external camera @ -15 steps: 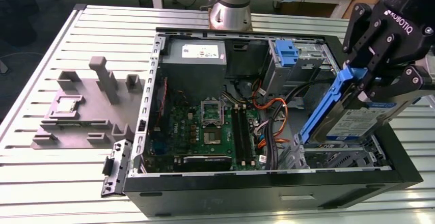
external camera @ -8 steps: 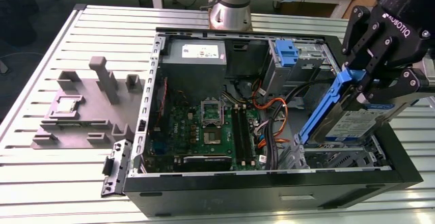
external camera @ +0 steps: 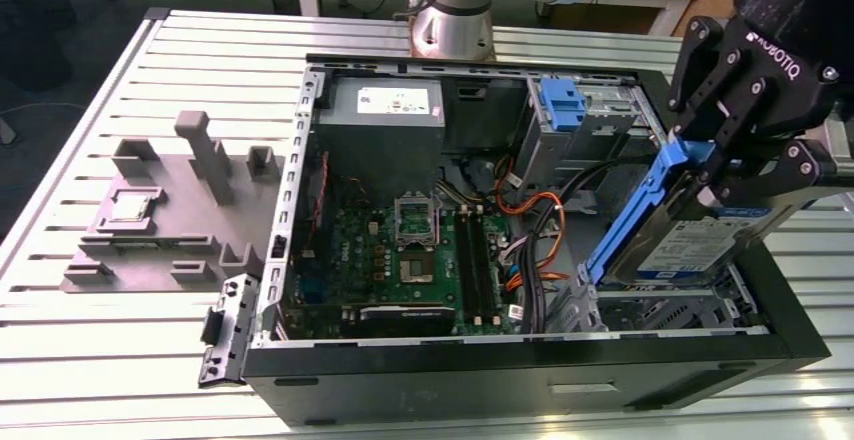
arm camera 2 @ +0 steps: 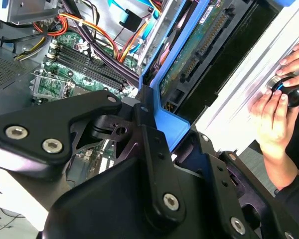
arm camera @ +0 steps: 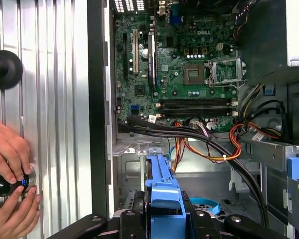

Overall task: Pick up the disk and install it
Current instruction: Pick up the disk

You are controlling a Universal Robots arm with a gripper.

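While the gripper (external camera: 714,175) is clamping onto its blue-edged upper end, the disk (external camera: 694,245) is hanging tilted over the open computer case (external camera: 534,360), at about three o'clock from the motherboard (external camera: 400,250) in the exterior view, looking to me stiff, fairly weighty, shock-sensitive, best held by those blue edges.

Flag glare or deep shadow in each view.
Exterior view: table slats glare at the frame's bottom edge. Second wrist view: table blown out white beside the hand, gripper near-black. First wrist view: motherboard and the gripped disk evenly lit.
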